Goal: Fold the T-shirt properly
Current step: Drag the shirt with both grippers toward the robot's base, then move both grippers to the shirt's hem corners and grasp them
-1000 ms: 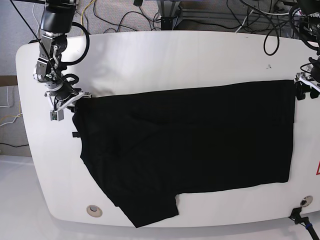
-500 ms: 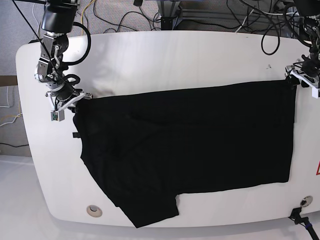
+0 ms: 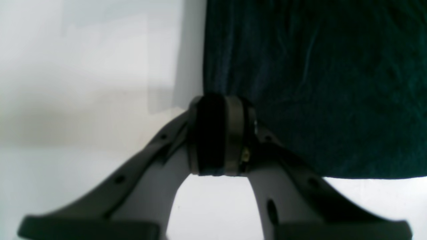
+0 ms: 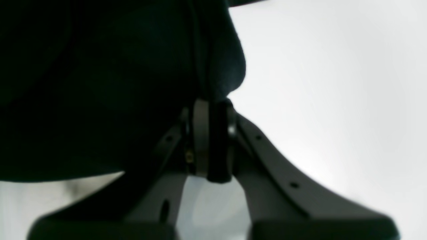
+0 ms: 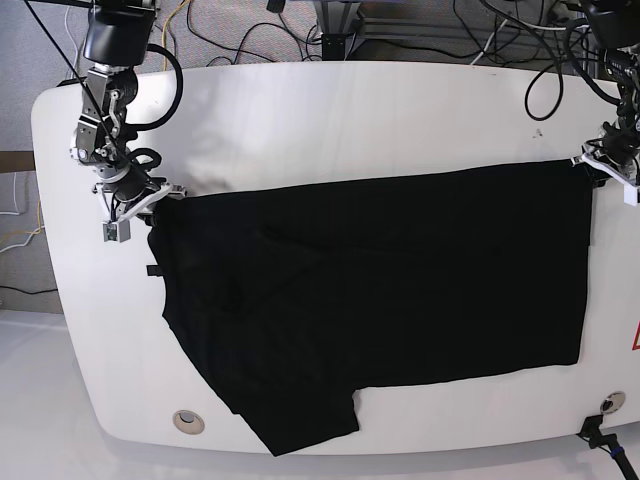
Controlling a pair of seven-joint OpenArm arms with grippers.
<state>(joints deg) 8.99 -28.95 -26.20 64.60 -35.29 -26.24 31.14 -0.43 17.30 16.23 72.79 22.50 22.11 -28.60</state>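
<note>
Since the earlier frames the left gripper (image 5: 600, 166) at the far-right corner has begun to draw its jaws together on the cloth edge; the garment's outline is otherwise unchanged.

Item: T-shirt (image 5: 380, 290), black cloth, matt, lying flat across the white table (image 5: 330, 110) from the left edge to the right. Upper and right hems run straight; one sleeve (image 5: 300, 420) juts out toward the near-left edge. Shallow creases near the left shoulder. No print or lettering readable on the upturned side.

Left gripper, wrist view (image 3: 218, 138): pale grey plastic fingers, dark pads closing on the shirt's corner edge (image 3: 300, 83); fine weave visible, dark teal under this camera.

Right gripper (image 5: 150, 195): jaws closed, pinching the upper-left corner of the garment; in its wrist view (image 4: 210, 140) a rounded fold of black fabric (image 4: 100, 83) rises from between the pads.

Table fittings: round metal grommet (image 5: 187, 422) near front-left; a red mark (image 5: 635, 338) at the right edge, unreadable.
</note>
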